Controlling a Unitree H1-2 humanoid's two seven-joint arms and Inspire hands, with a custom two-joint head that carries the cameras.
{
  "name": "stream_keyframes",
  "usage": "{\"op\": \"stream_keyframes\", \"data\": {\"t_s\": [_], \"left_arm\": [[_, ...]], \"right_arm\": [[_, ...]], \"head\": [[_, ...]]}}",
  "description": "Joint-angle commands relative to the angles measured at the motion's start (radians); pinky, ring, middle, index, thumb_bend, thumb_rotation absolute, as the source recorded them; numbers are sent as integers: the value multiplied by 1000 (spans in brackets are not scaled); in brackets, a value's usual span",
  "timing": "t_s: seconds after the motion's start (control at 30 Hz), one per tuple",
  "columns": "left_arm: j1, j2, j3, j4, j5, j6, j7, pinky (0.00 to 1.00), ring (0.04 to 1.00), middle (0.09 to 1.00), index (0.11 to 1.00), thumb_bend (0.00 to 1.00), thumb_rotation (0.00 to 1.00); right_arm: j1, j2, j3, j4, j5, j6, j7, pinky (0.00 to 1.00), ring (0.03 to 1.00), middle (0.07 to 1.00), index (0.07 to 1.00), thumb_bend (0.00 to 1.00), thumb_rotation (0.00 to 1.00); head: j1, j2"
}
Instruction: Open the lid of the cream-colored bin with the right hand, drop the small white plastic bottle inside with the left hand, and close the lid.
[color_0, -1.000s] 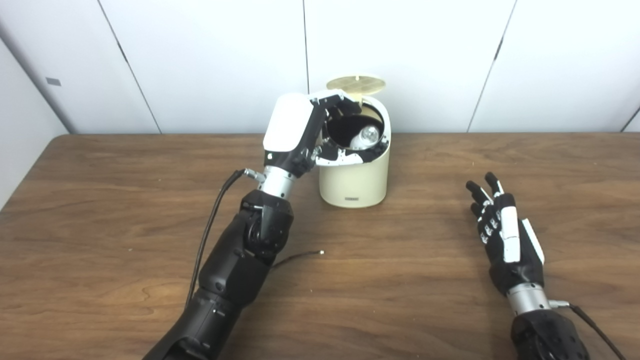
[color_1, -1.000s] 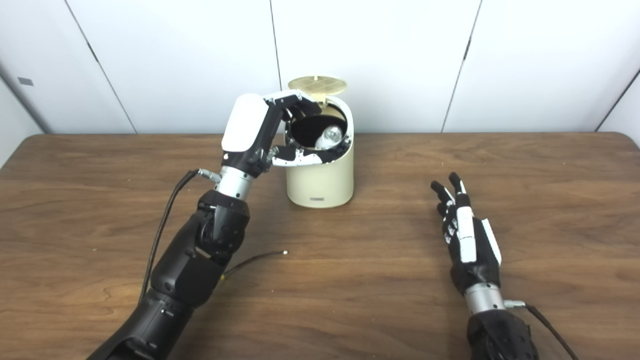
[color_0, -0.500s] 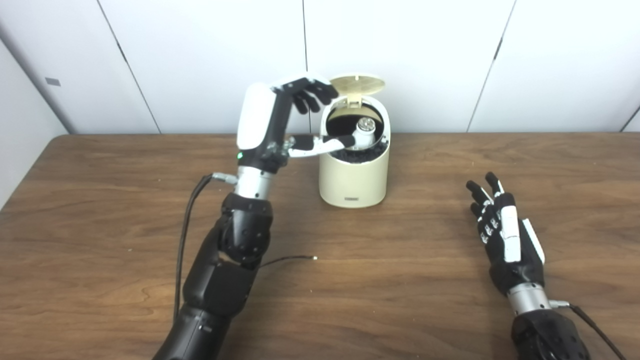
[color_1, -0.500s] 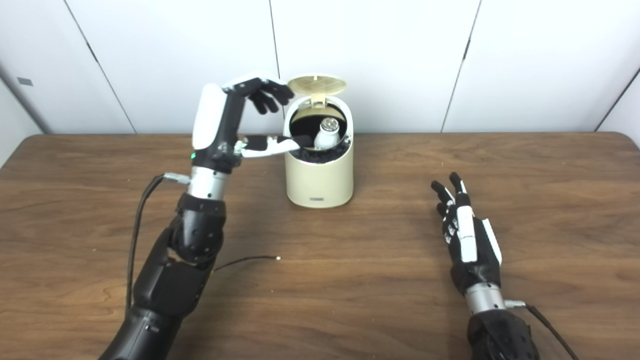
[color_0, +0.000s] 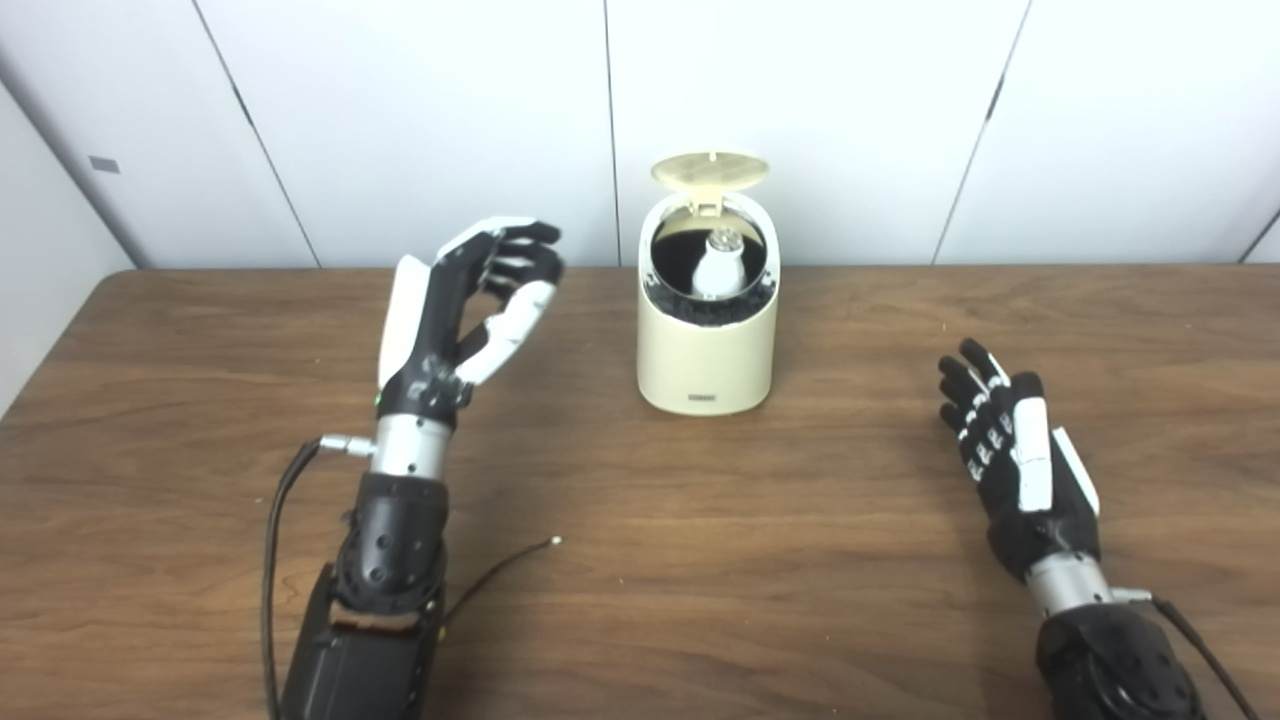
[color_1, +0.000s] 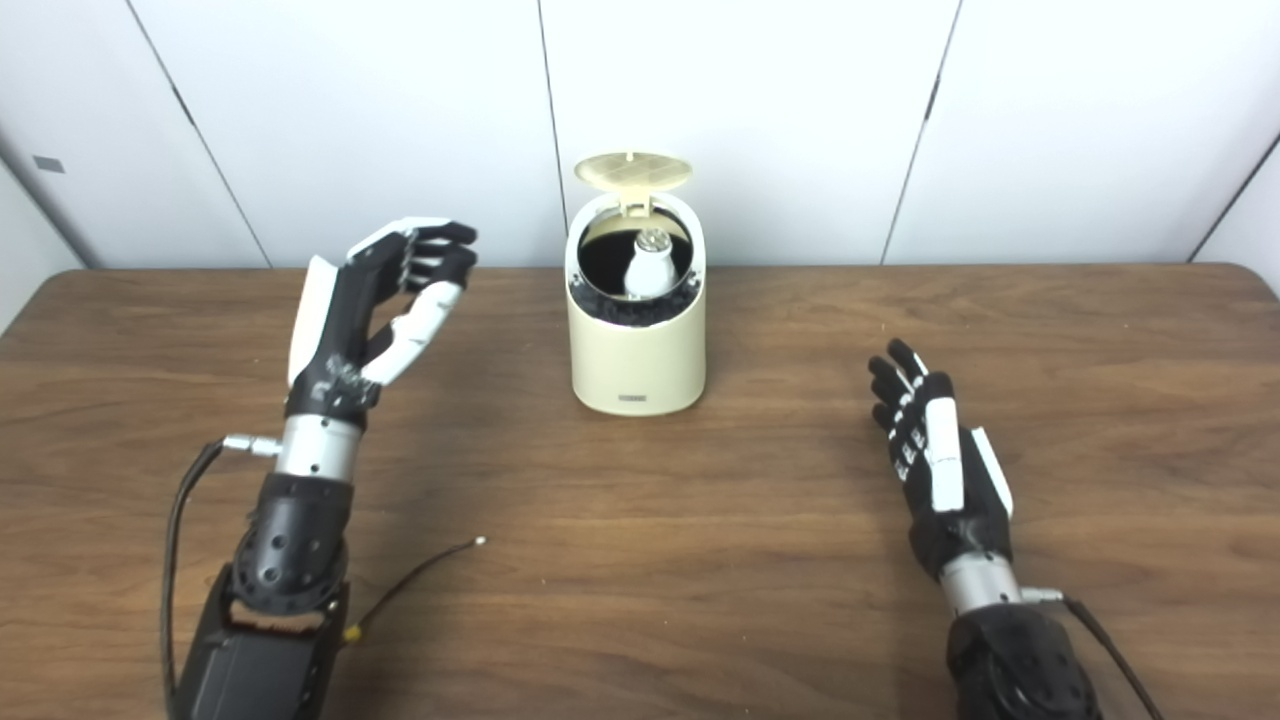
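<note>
Black-and-white fingers (color_0: 520, 250) of the left hand (color_0: 460, 300) are loosely curled and spread, holding nothing, raised above the table to the left of the bin and well apart from it. The right hand (color_0: 1020, 465) lies low over the brown wood-grain table (color_0: 640, 560), fingers stretched out and apart, also empty, well to the right of the bin.

Between them stands the cream-colored cylindrical bin (color_0: 708, 345), its round cream lid (color_0: 710, 170) tipped up and back on its hinge. The small white plastic bottle (color_0: 718, 268) sits inside the dark opening, upright or nearly so, its cap end showing near the rim. A thin black cable (color_0: 500, 570) sticks out from the left forearm.

What remains, as I judge it, is closing the lid. The bottle seems to stand high in the opening; if the lid is pushed down on it, it could jam or fail to latch. A sideways shove could also tip the light bin.

A second ago the left hand was over the opening with the bottle just beneath; it has since pulled back and left, empty. The right hand has barely shifted.
</note>
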Motion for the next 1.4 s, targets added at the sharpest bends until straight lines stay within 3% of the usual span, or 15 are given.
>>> {"op": "stream_keyframes", "data": {"t_s": [0.0, 0.17, 0.3, 0.53, 0.8, 1.17, 1.37], "left_arm": [[6, -21, 4, -49, -17, 26, -1, 616, 687, 735, 763, 519, 998], [82, -53, 11, -48, -62, 52, -7, 719, 780, 822, 847, 522, 1000], [123, -70, 9, -41, -74, 66, -11, 767, 826, 865, 879, 523, 1000], [166, -86, -1, 12, -83, 51, -3, 815, 863, 902, 912, 513, 1000], [187, -104, -12, 68, -74, 21, 11, 850, 886, 909, 932, 588, 1000], [227, -122, -67, 91, -52, -11, 12, 842, 880, 910, 935, 566, 1000], [222, -122, -67, 91, -57, -5, 16, 842, 884, 910, 938, 569, 1000]], "right_arm": [[-77, -24, 3, -62, -18, -1, 8, 973, 957, 931, 897, 694, 999], [-147, -64, 39, -103, -94, 44, 11, 979, 965, 932, 894, 675, 999], [-220, -100, 95, -109, -187, 38, 30, 995, 976, 946, 908, 672, 1000], [-350, -114, 186, -140, -321, 118, 58, 981, 980, 951, 902, 639, 1000], [-476, -106, 234, -123, -391, 202, 96, 934, 968, 942, 903, 640, 1000], [-601, -89, 267, 4, -443, 144, 96, 809, 892, 919, 895, 685, 1000], [-645, -88, 305, 46, -492, 129, 109, 824, 893, 908, 867, 650, 1000]], "head": [[-4, 3], [-9, 5], [-14, 8], [-35, 6], [-50, 5], [-48, 2], [-45, -1]]}}
